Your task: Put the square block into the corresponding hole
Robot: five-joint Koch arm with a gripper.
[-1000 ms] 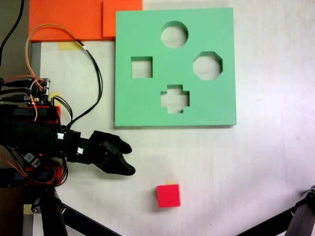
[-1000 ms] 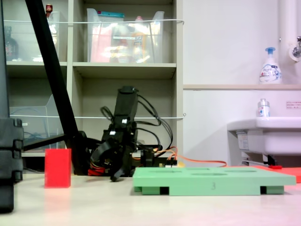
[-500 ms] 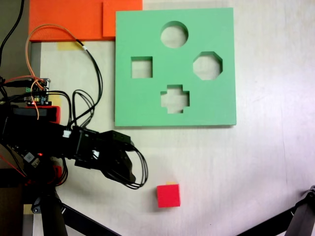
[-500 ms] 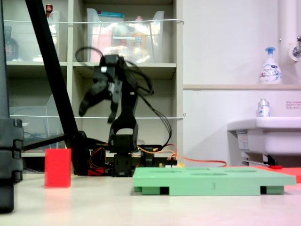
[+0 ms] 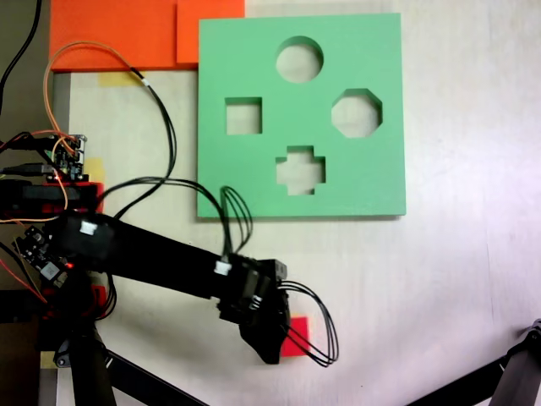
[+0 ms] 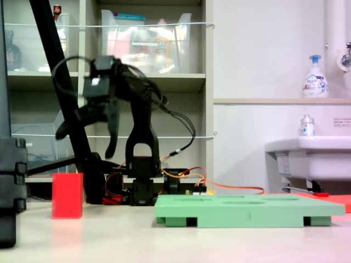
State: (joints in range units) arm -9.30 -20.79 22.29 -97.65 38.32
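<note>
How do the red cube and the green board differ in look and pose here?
The red cube is small, solid and stands tall in the second exterior view; the green board is wide, low and flat. The board has four cutouts; the cube has none. The cube lies partly under the gripper in the first exterior view; the board is uncovered. Both rest on the table.

gripper [image 6: 88, 134] above square block [image 6: 67, 195]

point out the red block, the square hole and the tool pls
red block [image 6: 67, 195]: second exterior view, middle of its front face.
square hole [image 5: 243, 116]: first exterior view, centre of the cutout in the green board.
tool [image 6: 86, 135]: second exterior view, midway between the fingertips, above the block.
</note>
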